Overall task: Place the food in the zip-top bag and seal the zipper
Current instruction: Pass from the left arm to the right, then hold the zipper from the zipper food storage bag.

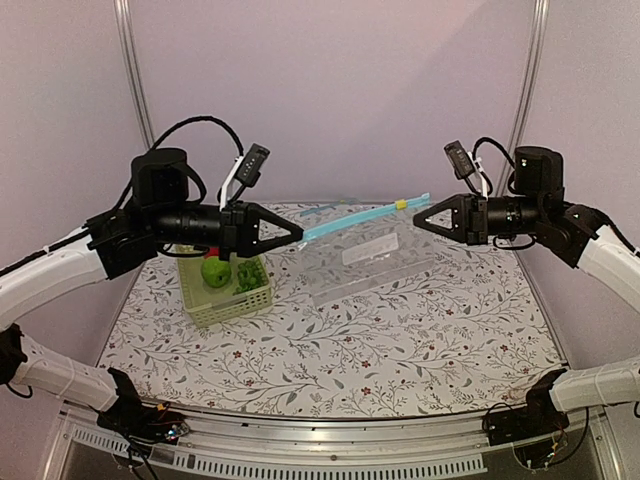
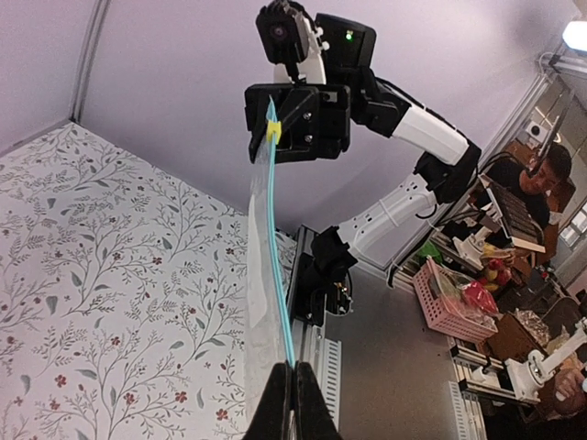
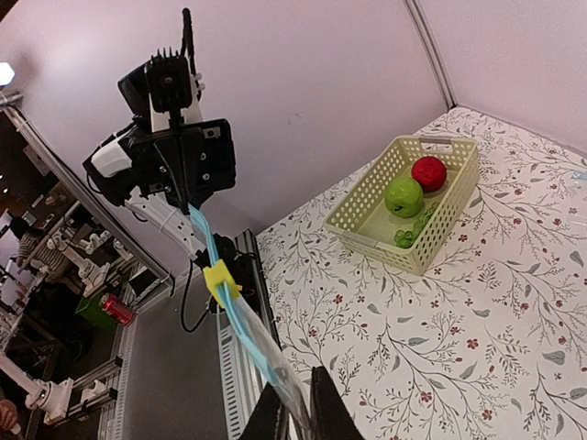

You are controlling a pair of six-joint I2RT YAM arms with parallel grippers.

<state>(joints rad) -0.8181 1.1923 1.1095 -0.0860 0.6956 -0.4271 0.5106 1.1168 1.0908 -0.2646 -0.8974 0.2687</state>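
Soft, even light fills all views; a faint shadow lies by the basket (image 1: 236, 309). A lamp (image 2: 576, 35) flares in the left wrist view's corner. Near the right wrist lens the zip-top bag (image 3: 273, 371) seems blurred.

clear plastic bag (image 1: 372, 258), glossy red apple (image 3: 428, 172) — smooth

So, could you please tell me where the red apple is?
In the right wrist view the red apple lies in the pale green basket beside the green apple, on the table's left side.
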